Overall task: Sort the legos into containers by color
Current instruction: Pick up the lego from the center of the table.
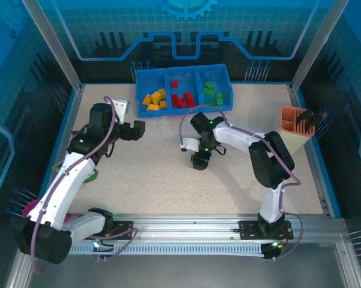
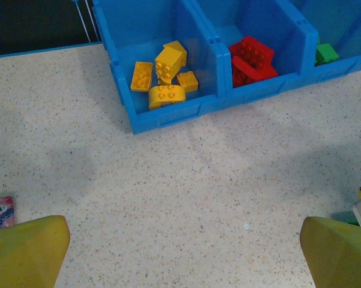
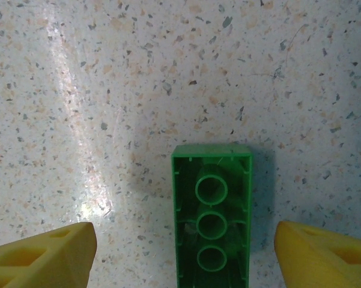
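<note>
Fig. The right gripper (image 3: 183,243), released, over an upturned green studded plastic brick (image 3: 211,210) on the speckled table (image 3: 108,90).
Its yellow fingers (image 3: 48,252) stand spread at 9 and 3 o'clock of the brick, touching neither side. The brick lies hollow side up on the bare surface. In the overhead view the wide, low blue plastic tray (image 1: 183,113) sits at 12 o'clock of this gripper. It holds orange-yellow bricks (image 1: 154,99) in its left compartment, red bricks (image 1: 180,98) in the middle and green bricks (image 1: 212,93) in the right. The left gripper (image 1: 135,129), at 10 o'clock, is likewise released and holds nothing.
</note>
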Robot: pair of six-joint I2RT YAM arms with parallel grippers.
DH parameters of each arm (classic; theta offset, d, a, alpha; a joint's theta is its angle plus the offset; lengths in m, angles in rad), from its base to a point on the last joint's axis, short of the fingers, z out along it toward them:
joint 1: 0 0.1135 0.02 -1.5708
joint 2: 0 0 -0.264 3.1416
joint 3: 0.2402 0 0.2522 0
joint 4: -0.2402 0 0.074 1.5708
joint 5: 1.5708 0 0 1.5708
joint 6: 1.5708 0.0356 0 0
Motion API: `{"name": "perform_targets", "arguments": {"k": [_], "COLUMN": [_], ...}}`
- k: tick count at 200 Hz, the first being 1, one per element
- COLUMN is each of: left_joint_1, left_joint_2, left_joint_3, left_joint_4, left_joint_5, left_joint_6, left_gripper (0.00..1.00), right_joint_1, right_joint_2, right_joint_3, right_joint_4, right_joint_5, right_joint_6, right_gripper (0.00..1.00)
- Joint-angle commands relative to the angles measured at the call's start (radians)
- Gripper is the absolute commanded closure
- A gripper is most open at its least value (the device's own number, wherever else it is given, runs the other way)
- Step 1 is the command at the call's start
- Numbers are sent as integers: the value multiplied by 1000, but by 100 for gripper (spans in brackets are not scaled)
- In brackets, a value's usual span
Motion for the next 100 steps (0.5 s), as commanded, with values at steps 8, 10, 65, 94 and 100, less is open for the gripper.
{"name": "perform_targets", "arguments": {"k": [8, 10, 65, 94, 100], "left_joint_1": [9, 9, 9, 9, 9], "left_joint_2": [-20, -19, -15, -15, -15], "left_joint_3": [-17, -17, -21, -21, -23], "left_joint_4": [8, 8, 11, 11, 11], "left_joint_5": [15, 14, 11, 11, 10], "left_joint_6": [-4, -3, 0, 0, 0], "left_gripper": [1, 1, 1, 1, 1], "right_joint_1": [16, 16, 28, 32, 32], "right_joint_2": [37, 39, 69, 79, 80], "right_joint_3": [18, 18, -8, -9, -8], "right_joint_4": [14, 13, 34, 51, 52], "right_joint_5": [15, 14, 52, 87, 95], "right_joint_6": [-16, -17, 2, 27, 33], "right_gripper": [22, 23, 37, 57, 64]}}
